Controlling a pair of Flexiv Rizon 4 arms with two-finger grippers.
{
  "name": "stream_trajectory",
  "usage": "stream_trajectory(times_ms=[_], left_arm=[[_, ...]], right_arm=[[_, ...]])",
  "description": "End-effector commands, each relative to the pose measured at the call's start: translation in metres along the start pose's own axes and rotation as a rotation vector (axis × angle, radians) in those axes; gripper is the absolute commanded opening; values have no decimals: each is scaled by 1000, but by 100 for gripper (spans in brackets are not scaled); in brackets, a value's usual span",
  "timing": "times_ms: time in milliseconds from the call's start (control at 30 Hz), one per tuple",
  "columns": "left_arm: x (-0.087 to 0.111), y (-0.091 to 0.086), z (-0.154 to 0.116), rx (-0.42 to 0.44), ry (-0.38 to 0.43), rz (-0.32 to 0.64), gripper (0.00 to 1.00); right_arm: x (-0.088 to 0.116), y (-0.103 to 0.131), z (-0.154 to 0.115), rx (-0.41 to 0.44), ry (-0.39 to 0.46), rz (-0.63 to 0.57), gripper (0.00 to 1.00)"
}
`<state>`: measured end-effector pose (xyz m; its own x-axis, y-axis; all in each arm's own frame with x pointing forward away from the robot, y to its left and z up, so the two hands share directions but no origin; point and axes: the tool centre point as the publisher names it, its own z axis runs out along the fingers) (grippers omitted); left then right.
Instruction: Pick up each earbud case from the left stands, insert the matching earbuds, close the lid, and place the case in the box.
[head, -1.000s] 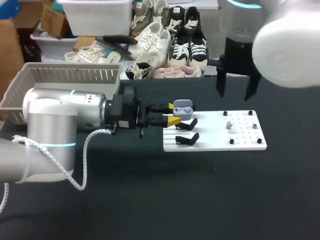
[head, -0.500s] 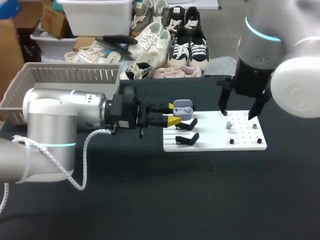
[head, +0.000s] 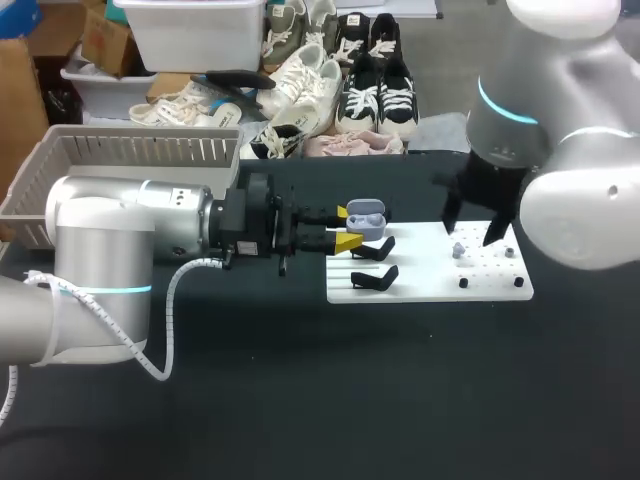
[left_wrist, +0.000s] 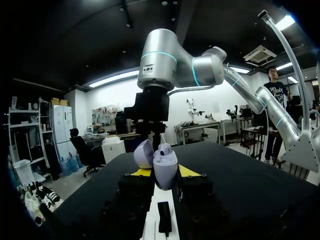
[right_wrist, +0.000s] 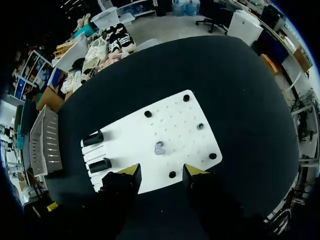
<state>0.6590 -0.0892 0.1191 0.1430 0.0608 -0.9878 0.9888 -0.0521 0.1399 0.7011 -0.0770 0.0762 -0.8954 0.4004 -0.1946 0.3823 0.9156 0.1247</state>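
Your right gripper (head: 471, 225) has dropped lower over the white board (head: 430, 268), jaws apart above the grey earbud (right_wrist: 159, 148). Your left gripper (left_wrist: 164, 172) stays clamped on the open case (left_wrist: 165, 167) by the black stands (head: 375, 276).

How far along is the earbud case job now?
Done: the left gripper holds the earbud case, lid open. In hand: the open right gripper hangs over the earbud on the white board. Left: insert it, close the lid, move the case to the box.

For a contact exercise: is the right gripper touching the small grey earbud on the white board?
Apart. Right wrist view: bare white board separates right gripper from small grey earbud.
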Motion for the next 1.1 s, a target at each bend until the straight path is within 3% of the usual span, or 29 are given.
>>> stream_trajectory(times_ms=[33,1100], left_arm=[[0,0,1,-4,-1,2,0],[0,0,1,-4,-1,2,0]], right_arm=[[-2,-1,16,-1,-26,24,51],[-4,6,51,-30,-38,34,45]])
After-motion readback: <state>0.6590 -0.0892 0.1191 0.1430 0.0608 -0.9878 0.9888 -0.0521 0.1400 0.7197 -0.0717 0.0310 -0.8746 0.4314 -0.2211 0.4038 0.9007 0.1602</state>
